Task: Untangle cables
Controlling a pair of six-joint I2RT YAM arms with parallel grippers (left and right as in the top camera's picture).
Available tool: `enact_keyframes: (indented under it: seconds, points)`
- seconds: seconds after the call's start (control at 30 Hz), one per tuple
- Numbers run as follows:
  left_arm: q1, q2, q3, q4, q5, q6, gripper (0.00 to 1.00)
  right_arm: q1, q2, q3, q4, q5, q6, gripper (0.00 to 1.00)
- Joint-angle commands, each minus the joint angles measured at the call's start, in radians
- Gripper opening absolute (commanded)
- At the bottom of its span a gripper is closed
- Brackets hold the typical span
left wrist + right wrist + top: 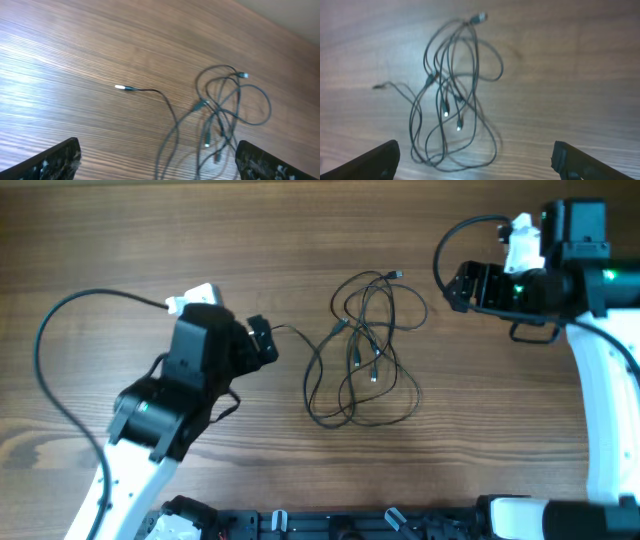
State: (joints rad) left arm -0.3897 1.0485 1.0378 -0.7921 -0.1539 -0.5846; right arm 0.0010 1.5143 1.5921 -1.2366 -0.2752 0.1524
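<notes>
Well, the cables (362,350) lie in one loose tangle near the middle of the table (120,240), between the two arms and touching neither. The left pincer (262,340) sits just beside the tangle's left side, and its wrist view shows both fingers (55,160) spread wide with nothing between them. The right pincer (455,285) is off to the far right of the tangle, a little apart from it, and it too is released and empty.

A thick black lead (45,360) loops from the left arm across the wood on the left, well away from the tangle. A similar loop (440,250) curls beside the right pincer. A black rail (330,525) runs along the near edge.

The tangle is longer than it is wide, running from the far side of the table toward the near side. One plug (397,275) sticks out at its far end, pointing right. A single strand (300,335) leaves the heap leftward and ends close to the left pincer. Two or three more small plugs lie inside the loops.

Bare wood surrounds the heap on every side, widest toward the far edge. Nothing lies on top of the cords.
</notes>
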Motion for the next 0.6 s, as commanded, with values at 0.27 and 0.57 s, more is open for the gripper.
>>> enact_keyframes:
  seconds: [0.27, 0.57]
  points:
    - [0.008, -0.088, 0.004, -0.036, -0.053, 0.083, 1.0, 0.003, 0.339, 0.003, 0.074, -0.169, -0.336, 1.0]
    - [0.008, -0.032, 0.004, -0.036, -0.053, 0.083, 1.0, 0.01, 0.579, 0.002, 0.325, -0.216, -0.331, 0.99]
